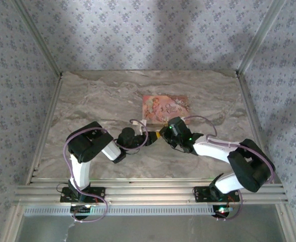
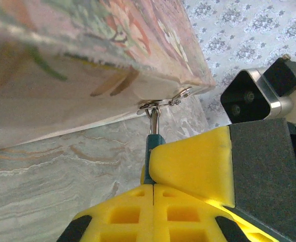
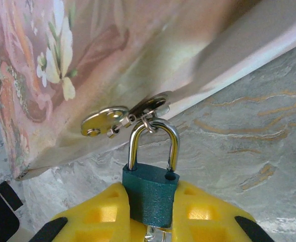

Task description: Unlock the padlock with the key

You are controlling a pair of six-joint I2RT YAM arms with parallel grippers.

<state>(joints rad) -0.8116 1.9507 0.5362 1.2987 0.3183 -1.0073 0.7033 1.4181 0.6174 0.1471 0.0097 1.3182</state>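
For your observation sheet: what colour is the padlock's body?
Teal blue, seen best in the right wrist view of the padlock.

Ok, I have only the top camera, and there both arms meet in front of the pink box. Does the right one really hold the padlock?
Observer: Yes. The right fingers clamp the padlock by its blue body, one on each side.
Operator: And through what does its shackle go?
Observer: The shackle passes through a small metal ring at the latch on the pink floral box, at its edge.
Operator: What does the left side do?
Observer: The left fingers are pressed together, their tips right at the padlock's lower end.
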